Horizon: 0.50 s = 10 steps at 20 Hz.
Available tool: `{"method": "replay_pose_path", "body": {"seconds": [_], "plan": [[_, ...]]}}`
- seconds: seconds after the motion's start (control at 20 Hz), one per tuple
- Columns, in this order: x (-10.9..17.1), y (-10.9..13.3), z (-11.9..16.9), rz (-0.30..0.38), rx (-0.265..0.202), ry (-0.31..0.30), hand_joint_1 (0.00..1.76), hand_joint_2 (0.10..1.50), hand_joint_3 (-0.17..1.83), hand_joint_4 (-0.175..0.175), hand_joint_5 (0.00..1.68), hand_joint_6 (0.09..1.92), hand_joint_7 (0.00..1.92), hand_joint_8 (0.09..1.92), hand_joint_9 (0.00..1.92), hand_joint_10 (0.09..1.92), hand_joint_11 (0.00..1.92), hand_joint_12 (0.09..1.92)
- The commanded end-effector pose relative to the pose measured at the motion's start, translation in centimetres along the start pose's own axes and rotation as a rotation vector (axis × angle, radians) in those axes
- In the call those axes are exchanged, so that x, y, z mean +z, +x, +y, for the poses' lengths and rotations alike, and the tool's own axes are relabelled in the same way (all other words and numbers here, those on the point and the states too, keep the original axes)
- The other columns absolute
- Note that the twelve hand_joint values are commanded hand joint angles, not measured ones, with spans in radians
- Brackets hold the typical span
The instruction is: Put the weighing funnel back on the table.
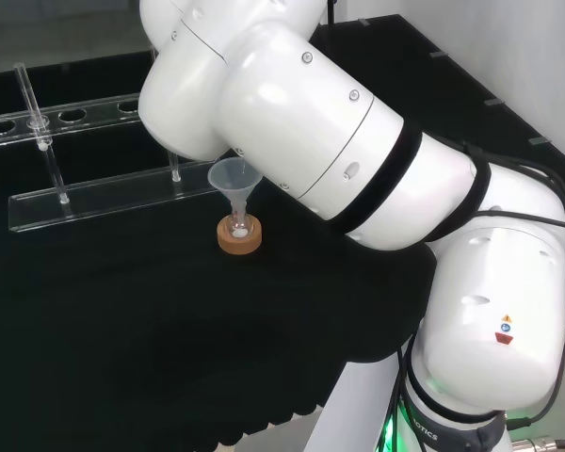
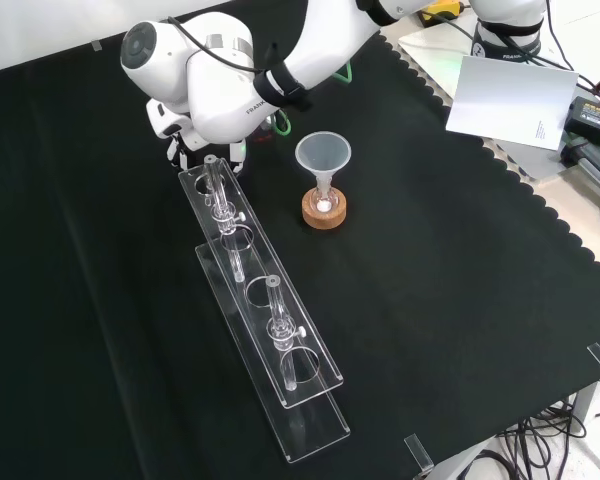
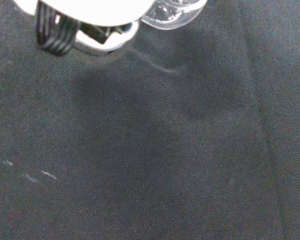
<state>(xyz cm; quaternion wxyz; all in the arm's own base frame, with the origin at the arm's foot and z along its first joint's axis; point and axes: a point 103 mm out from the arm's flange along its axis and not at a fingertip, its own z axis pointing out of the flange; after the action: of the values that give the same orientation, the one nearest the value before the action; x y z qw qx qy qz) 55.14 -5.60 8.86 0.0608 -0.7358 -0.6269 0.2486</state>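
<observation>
In the wrist view a clear rounded glass piece, the weighing funnel (image 3: pixel 174 12), sits right against the blurred white hand (image 3: pixel 85 12). It looks close and large, raised off the black cloth, with a soft shadow under it. In the front view the hand (image 2: pixel 177 150) hangs low over the cloth behind the far end of the clear rack (image 2: pixel 265 320), under the arm's big white link. Its dark fingers (image 2: pixel 236 152) point down. In the head view the arm's links cover the hand.
The big funnel (image 2: pixel 323 157) (image 1: pixel 234 179) stands in a small flask on a cork ring (image 2: pixel 325 210) (image 1: pixel 239 237), to the right of the rack in the front view. The clear rack (image 1: pixel 104 202) holds a few glass tubes. Papers and cables lie beyond the cloth's right edge.
</observation>
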Motion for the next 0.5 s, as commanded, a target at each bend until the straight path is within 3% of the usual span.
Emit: {"method": "replay_pose_path", "body": {"seconds": [0.05, 0.5], "plan": [[0.29, -0.13, 0.40, 0.003, 0.010, 0.017, 1.12, 0.68, 0.61, 0.175, 1.26, 0.67, 0.62, 0.69, 1.10, 0.16, 0.94, 0.94], [0.67, -0.36, 0.56, -0.003, 0.027, 0.031, 1.12, 0.68, 0.61, 0.175, 1.26, 0.68, 0.62, 0.69, 1.10, 0.16, 0.94, 0.94]]}}
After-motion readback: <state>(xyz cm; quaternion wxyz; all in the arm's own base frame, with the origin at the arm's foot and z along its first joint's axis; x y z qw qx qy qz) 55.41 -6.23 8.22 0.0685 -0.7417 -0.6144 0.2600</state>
